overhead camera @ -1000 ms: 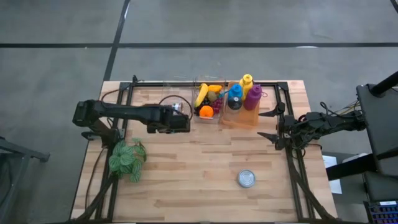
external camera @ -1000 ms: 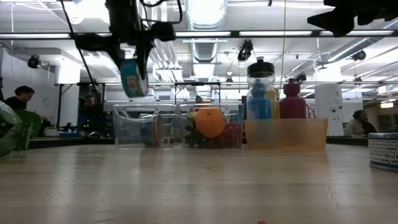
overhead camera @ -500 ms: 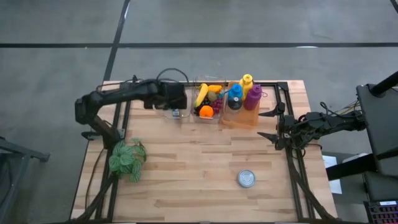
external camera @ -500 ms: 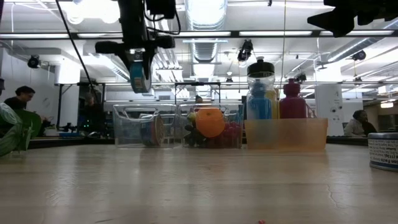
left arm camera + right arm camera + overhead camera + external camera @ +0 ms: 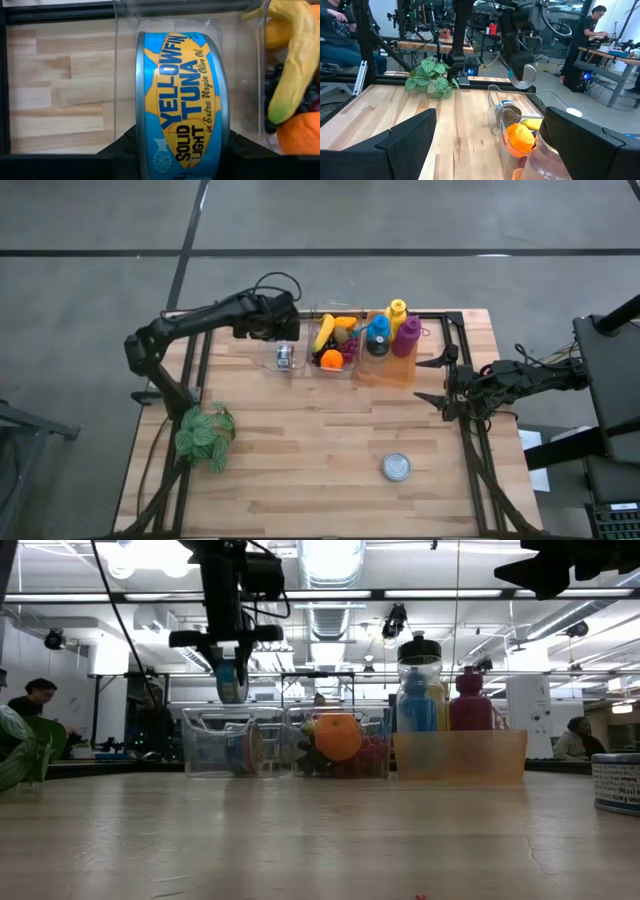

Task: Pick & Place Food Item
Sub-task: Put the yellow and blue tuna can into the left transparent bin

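Since the earlier frame, the tuna can (image 5: 182,102) has been carried from above the bare tabletop (image 5: 320,440) to above the clear bin (image 5: 283,355). Its blue-and-yellow label is seen face-on, clenched by the left gripper (image 5: 229,675). At the right edge, the right gripper (image 5: 432,382) is held with jaws released.

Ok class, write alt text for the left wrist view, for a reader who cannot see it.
The left gripper holds a blue and yellow tuna can on edge above a clear plastic bin on the wooden table. Beside it lie a banana and an orange.
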